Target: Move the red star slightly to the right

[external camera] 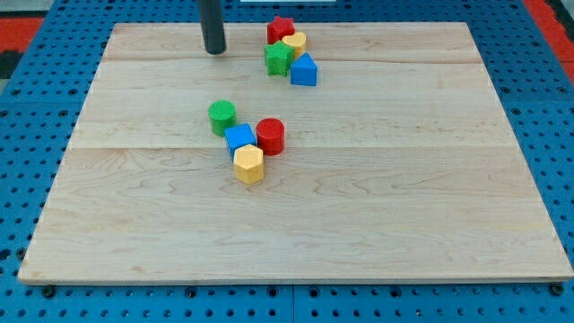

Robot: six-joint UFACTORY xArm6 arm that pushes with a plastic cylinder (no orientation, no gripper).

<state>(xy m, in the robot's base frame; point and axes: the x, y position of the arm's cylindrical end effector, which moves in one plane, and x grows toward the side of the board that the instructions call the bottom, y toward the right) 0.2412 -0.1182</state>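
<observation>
The red star [280, 30] sits near the view's top edge of the wooden board [404, 179], at the top of a tight cluster. Touching it are a yellow block [294, 42] and a green star [279, 60], with a blue block [304, 70] below them. My tip [214, 51] is a dark rod that stands on the board to the left of the red star, about a block's width and a half away from the cluster.
A second cluster lies near the board's middle: a green cylinder [222, 117], a blue cube [239, 137], a red cylinder [270, 135] and a yellow hexagonal block [249, 164]. Blue pegboard surrounds the board.
</observation>
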